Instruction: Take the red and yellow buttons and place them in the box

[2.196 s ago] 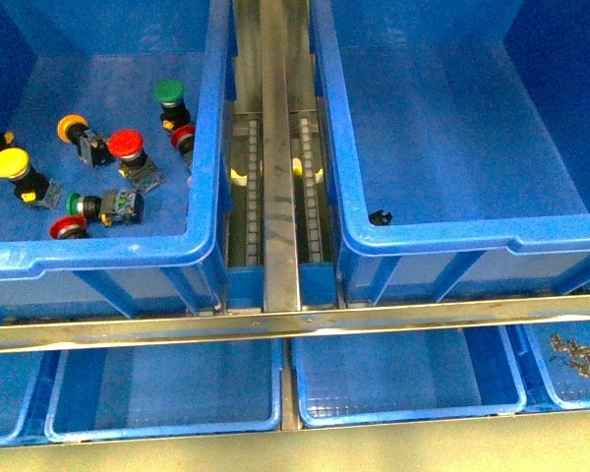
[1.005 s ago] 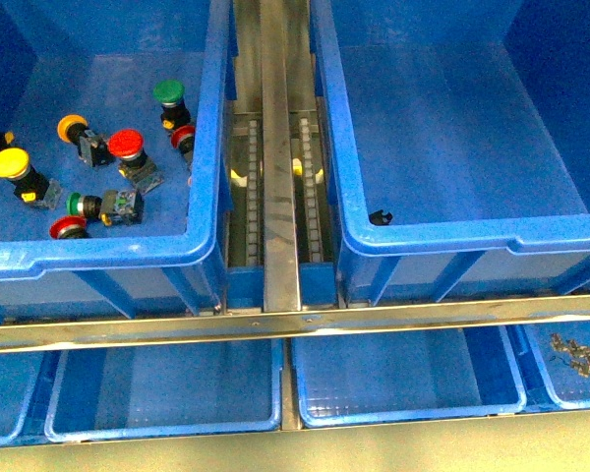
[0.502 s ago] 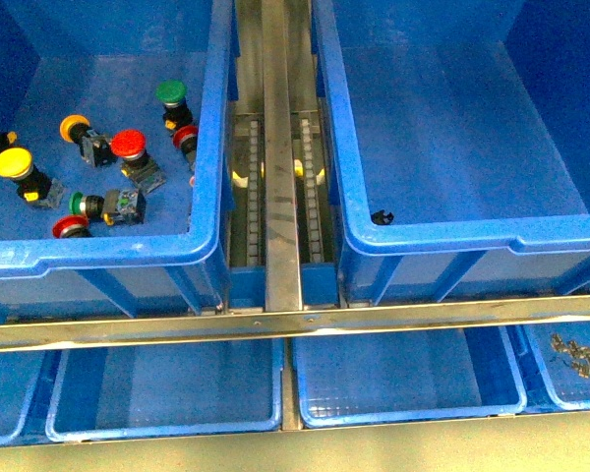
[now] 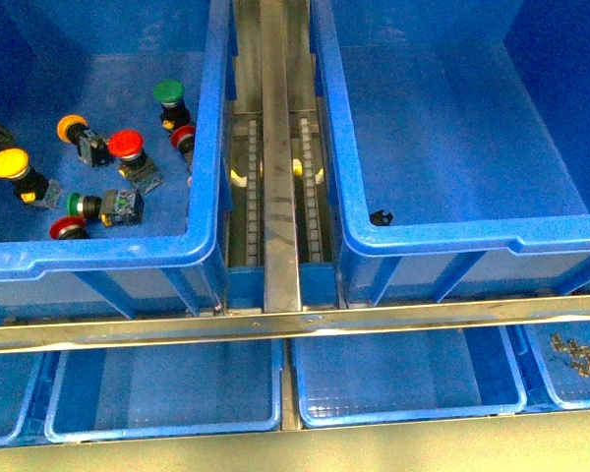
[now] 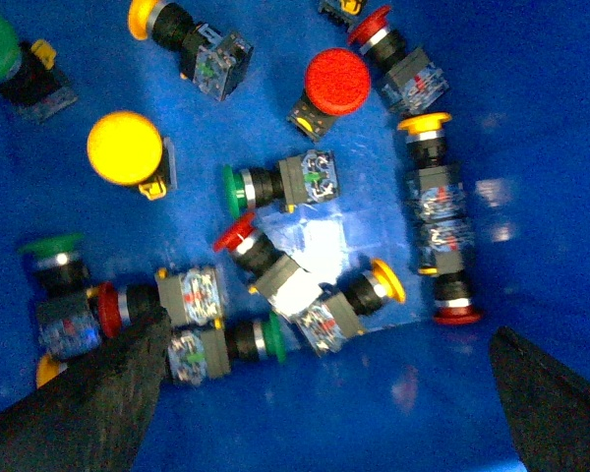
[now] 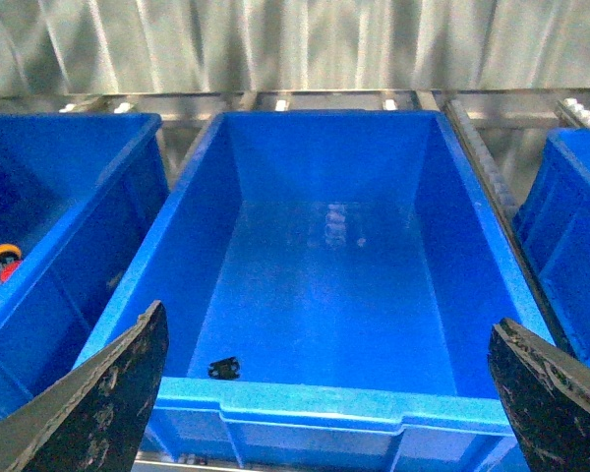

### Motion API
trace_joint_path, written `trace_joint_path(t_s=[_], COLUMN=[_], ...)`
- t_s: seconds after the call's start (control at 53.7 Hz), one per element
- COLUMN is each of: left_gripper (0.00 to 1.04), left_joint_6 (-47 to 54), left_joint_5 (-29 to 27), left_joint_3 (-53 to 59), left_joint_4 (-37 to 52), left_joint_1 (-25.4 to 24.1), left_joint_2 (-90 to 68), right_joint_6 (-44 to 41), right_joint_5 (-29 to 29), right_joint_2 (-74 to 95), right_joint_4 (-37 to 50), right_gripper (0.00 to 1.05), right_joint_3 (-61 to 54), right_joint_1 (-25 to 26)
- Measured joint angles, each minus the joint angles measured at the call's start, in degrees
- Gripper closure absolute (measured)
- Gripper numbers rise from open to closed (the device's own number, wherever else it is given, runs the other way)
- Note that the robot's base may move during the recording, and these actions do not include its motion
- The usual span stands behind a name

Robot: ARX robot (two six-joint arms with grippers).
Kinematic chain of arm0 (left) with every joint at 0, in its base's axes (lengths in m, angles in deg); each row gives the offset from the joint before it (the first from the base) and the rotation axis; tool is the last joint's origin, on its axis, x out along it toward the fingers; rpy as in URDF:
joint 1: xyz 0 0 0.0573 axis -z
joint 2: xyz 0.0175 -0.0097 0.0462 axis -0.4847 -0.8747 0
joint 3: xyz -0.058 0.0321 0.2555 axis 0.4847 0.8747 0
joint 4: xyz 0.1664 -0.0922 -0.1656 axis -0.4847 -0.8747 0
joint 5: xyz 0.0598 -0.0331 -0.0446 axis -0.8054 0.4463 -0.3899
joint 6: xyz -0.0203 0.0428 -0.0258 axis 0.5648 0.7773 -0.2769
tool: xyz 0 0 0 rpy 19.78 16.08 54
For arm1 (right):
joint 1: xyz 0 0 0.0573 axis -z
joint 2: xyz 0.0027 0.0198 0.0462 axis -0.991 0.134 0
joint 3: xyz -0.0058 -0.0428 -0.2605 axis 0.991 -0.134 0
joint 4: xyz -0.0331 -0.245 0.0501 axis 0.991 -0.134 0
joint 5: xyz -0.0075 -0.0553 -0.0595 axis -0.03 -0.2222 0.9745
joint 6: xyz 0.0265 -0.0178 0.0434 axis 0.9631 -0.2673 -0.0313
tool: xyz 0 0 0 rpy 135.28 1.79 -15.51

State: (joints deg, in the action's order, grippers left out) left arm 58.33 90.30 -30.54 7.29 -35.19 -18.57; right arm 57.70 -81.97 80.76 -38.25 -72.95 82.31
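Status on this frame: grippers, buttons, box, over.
Both open, empty: left gripper over the red and yellow buttons, right gripper facing the box. Buttons all in the left crate, none boxed. Only a small black piece in the box.

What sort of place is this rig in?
Probably a factory parts-sorting or kitting station: deep blue crates sit along metal roller rails, one crate holds loose push-buttons, and shallow trays line the row below.

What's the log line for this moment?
left end effector: open, over button pile | right end effector: open, empty, facing box | box: no buttons inside | held: nothing
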Motion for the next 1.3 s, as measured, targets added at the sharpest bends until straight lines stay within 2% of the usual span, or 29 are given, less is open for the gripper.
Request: trace_joint_path(t_s=[0.074,0.279,0.484,0.949,1.303], left_gripper=[0.08,0.08,0.08,0.08,0.08], left_joint_6=[4.63,9.44,14.84,15.50,15.47], left_joint_5=[0.50,4.20,4.17,4.33,4.55], left_joint_3=[-4.68,-16.66,-23.28,-36.41,-39.69], left_joint_4=[-0.46,-4.07,-4.96,-4.15,-5.55], left_joint_1=[0.48,1.86,3.04,5.68,5.81], left_joint_2=[-5.49,-17.46,-26.27,-38.49,-42.80], right_joint_6=[0.00,0.00,0.00,0.00,0.00], right_joint_5=[0.00,0.00,-0.02,0.00,0.00], right_joint_2=[0.00,0.00,0.00,0.00,0.00], right_joint_4=[0.00,0.00,0.00,0.00,0.00], right_gripper=[0.07,0.07,0.07,0.07,0.07], right_joint_3=[0.00,0.00,0.00,0.00,0.00], right_joint_1=[0.00,0.00,0.00,0.00,0.00])
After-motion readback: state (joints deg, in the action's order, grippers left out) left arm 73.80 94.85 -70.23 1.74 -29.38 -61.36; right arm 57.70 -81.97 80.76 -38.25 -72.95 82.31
